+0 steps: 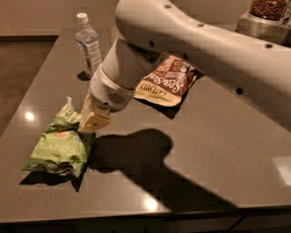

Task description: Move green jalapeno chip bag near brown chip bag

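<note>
The green jalapeno chip bag (58, 144) is at the left of the dark table, crinkled, its upper right edge raised and a shadow under it. My gripper (93, 120) is at that upper right edge, and its cream fingers (96, 122) are shut on the bag. The brown chip bag (166, 81), dark brown with cream ends, lies flat further back and to the right, partly hidden by my arm (191, 41). A stretch of bare table separates the two bags.
A clear water bottle (88, 43) stands at the back left, behind the green bag. A metal container of nuts (267, 13) is at the far right corner. The table's front edge (136, 216) runs along the bottom.
</note>
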